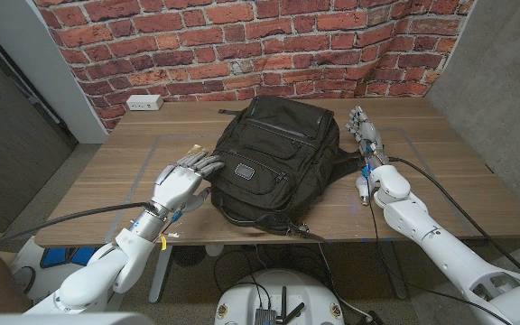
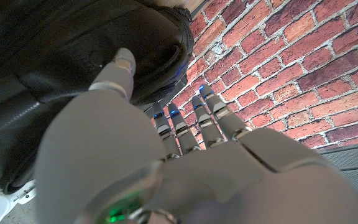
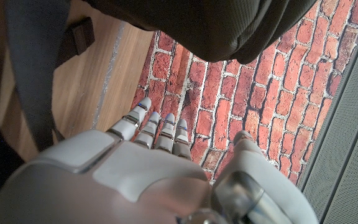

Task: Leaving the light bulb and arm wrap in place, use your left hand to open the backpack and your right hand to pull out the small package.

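Black nylon, the backpack (image 1: 273, 171) lies flat in the middle of the wooden bench (image 1: 450, 185), its zippers closed as far as I can see, with a strap trailing off the near edge. I cannot see the small package, the light bulb or the arm wrap anywhere.

My left hand (image 1: 186, 176) is at the backpack's left side; its fingers (image 1: 208, 164) are stretched out, slightly apart, and reach onto the bag's edge, gripping nothing. In the left wrist view the thumb tip sits against the dark fabric.

My right hand (image 1: 366, 135) is just beside the backpack's right side, fingers straight and close together, pointing toward the brick wall (image 1: 242, 45), holding nothing.

A white power strip (image 1: 143, 103) sits at the bench's far left corner.
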Action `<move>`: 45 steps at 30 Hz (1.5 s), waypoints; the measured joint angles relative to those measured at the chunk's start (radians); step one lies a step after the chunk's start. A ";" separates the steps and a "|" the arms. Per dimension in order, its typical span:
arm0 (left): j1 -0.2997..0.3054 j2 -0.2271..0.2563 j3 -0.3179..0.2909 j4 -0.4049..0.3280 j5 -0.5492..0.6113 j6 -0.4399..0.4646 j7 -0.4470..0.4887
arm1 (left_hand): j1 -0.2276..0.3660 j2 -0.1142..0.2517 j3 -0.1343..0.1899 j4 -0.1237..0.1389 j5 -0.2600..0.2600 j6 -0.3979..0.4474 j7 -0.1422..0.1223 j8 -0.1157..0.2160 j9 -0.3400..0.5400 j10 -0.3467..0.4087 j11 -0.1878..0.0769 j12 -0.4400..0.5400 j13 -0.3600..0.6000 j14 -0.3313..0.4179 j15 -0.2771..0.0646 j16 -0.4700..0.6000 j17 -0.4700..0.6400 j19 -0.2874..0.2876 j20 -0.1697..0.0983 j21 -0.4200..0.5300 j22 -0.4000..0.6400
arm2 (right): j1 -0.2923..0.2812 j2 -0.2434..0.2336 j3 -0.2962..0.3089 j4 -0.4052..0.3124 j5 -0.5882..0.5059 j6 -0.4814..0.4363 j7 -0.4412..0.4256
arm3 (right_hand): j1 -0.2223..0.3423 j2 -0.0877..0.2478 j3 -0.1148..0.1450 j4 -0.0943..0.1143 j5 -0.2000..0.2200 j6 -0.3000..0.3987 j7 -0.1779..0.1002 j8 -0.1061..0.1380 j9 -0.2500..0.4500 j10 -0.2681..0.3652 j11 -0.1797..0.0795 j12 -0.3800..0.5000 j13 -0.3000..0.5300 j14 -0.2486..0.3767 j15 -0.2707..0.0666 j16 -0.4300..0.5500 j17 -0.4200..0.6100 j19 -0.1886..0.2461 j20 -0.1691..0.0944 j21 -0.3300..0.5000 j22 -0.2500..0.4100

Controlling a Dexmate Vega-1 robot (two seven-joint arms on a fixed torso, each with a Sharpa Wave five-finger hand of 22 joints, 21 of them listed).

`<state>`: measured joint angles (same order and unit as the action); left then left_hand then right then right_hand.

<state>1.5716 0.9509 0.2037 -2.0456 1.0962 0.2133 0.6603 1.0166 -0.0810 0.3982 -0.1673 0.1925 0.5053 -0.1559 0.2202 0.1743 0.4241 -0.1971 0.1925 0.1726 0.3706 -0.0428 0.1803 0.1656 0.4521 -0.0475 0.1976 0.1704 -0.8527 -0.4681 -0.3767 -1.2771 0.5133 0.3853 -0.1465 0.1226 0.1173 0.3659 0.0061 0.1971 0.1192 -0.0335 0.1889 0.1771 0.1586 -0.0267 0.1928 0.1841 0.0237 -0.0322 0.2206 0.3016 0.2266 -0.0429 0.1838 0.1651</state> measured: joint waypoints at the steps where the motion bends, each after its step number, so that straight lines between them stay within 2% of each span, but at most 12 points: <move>1: -0.007 0.006 0.009 0.001 -0.005 0.007 0.005 | 0.007 0.007 -0.003 -0.002 0.000 0.010 0.000 0.000 0.000 0.009 -0.001 0.000 0.000 0.007 0.000 0.001 0.000 0.007 0.001 0.001 0.000 | 0.000 0.000 0.000 0.000 0.000 0.001 0.001 | 0.000 0.000 0.000 0.000 0.000 0.000 0.000 0.000 0.000 0.000 0.000 0.000 0.000 0.000 0.000 0.000 0.000 0.000 0.000 0.000 0.000; 16: -0.067 0.063 0.088 0.000 -0.037 0.064 0.032 | 0.040 0.031 -0.043 0.005 0.000 0.147 -0.001 0.017 0.005 0.139 -0.007 0.008 0.000 0.116 -0.005 0.009 0.005 0.082 -0.002 0.017 0.004 | 0.003 0.002 0.002 0.019 0.009 0.011 0.016 | 0.000 0.000 0.000 0.000 0.000 0.000 0.000 0.000 0.000 0.000 0.000 0.000 -0.003 0.000 0.000 0.000 0.000 0.000 0.000 0.000 0.000; 29: -0.093 0.098 0.121 -0.016 -0.053 0.099 0.040 | 0.072 0.064 -0.070 0.004 0.004 0.275 0.000 0.024 0.005 0.267 -0.005 0.008 0.000 0.238 -0.013 0.016 0.005 0.132 -0.006 0.021 0.004 | 0.009 0.003 0.002 0.031 0.014 0.015 0.028 | 0.000 0.000 0.000 0.000 0.000 0.000 0.000 0.000 0.000 0.000 0.000 0.000 0.000 0.000 0.000 0.000 0.000 0.000 0.000 0.000 0.000; 39: -0.104 0.113 0.133 -0.030 -0.059 0.125 0.046 | 0.072 0.101 -0.073 0.007 0.004 0.418 0.003 0.033 0.007 0.417 -0.005 0.008 0.002 0.364 -0.028 0.016 0.005 0.169 -0.011 0.025 0.009 | 0.016 0.006 0.001 0.044 0.018 0.019 0.038 | 0.000 0.000 0.000 0.000 0.000 0.000 0.000 0.000 0.000 0.000 0.000 0.000 0.000 0.000 0.000 0.000 0.000 0.000 0.000 0.000 0.000; 45: -0.112 0.118 0.136 -0.037 -0.063 0.133 0.049 | 0.055 0.127 -0.073 0.007 0.004 0.514 0.010 0.035 0.006 0.527 -0.007 0.008 0.002 0.470 -0.056 0.012 0.005 0.203 -0.013 0.027 0.009 | 0.019 0.006 0.000 0.048 0.018 0.019 0.040 | 0.000 0.000 0.000 0.000 0.000 0.000 0.000 0.000 0.000 0.000 0.000 0.000 0.000 0.000 0.000 0.000 0.000 0.000 0.000 0.000 0.000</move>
<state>1.4600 1.0692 0.3398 -2.0824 1.0333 0.3462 0.7088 1.0711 0.0457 0.3255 -0.1602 0.1963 1.0195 -0.1462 0.2554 0.1808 0.9514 -0.2037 0.2003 0.1747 0.8411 -0.0983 0.1921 0.1702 0.6547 -0.0609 0.2244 0.1796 -0.8338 -0.4616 -0.3764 -1.2295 0.5313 0.4042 -0.1067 0.1226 0.1173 0.3660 0.0062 0.1971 0.1192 -0.0335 0.1889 0.1771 0.1586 -0.0267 0.1928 0.1840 0.0237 -0.0321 0.2206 0.3018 0.2266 -0.0429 0.1838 0.1651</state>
